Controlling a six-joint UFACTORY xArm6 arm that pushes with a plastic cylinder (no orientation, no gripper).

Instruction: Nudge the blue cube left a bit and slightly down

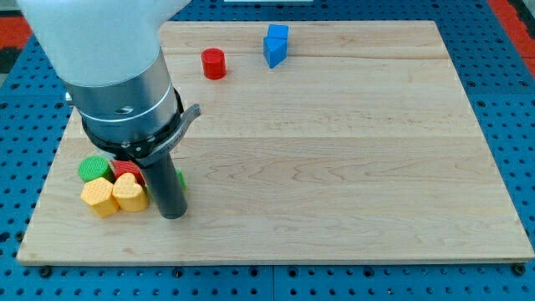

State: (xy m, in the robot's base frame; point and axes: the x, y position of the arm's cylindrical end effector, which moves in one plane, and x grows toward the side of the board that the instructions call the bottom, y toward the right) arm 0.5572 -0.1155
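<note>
**Blue cube untouched; tip parked across the surface**

The blue cube [278,35] sits near the top edge of the surface [351,150], at about twelve o'clock from the board's centre. A second blue block [272,53] touches it at roughly seven o'clock; its shape is hard to make out, possibly a wedge. That neighbour matters, since it lies on the side toward which the cube is to go, so a push left and slightly down would likely carry both unless the contact point is chosen with care.

A red cylinder [214,63] stands apart at about nine o'clock from the blue pair, in the line of a leftward push.

My tip [173,215] is well apart from all of these, down at about seven o'clock from the board's centre. It rests just beside a cluster: a yellow heart [129,192] touching or nearly touching the rod, a yellow block [99,197], a green block [93,168], a red block [127,170] and a sliver of green [180,177] behind the rod. The end effector is a plain rod, with nothing to spread or pinch.

To nudge the cube as asked, I judge my tip must come round to its two o'clock side.
</note>
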